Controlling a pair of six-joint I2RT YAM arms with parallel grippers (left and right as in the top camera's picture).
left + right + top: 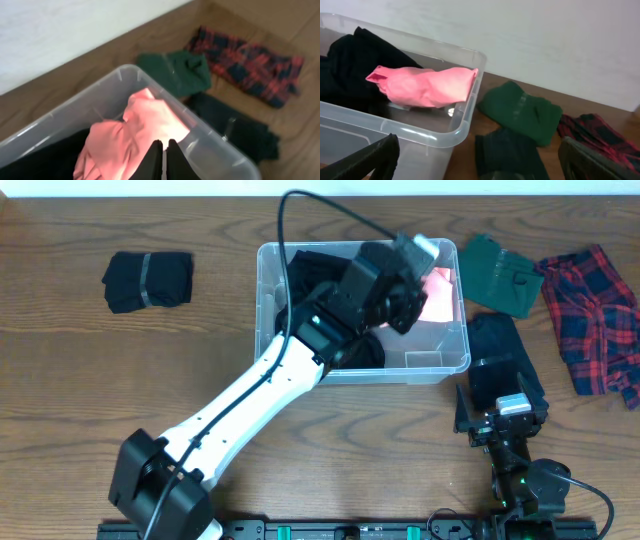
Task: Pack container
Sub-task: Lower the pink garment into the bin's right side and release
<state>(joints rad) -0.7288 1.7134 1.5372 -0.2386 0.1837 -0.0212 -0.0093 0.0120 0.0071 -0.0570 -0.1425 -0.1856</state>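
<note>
The container [445, 360] stands in the middle of the wooden worktop [80, 380], and it already holds dark clothes [310, 275] on its left side and a pink garment [135, 140] on its right side, one end of it against the right wall. The left arm reaches over the container from the front. The left fingers [156, 162] are pressed together high above the pink garment, and they do not pinch the cloth. The right fingers [380, 155] are wide apart, well above the worktop, at the front right corner of the container. Right of the container lie a green garment [500, 275], a black garment [500, 345] and a red and blue plaid shirt [595, 315]. A folded black garment [148, 280] lies well apart on the left.
</note>
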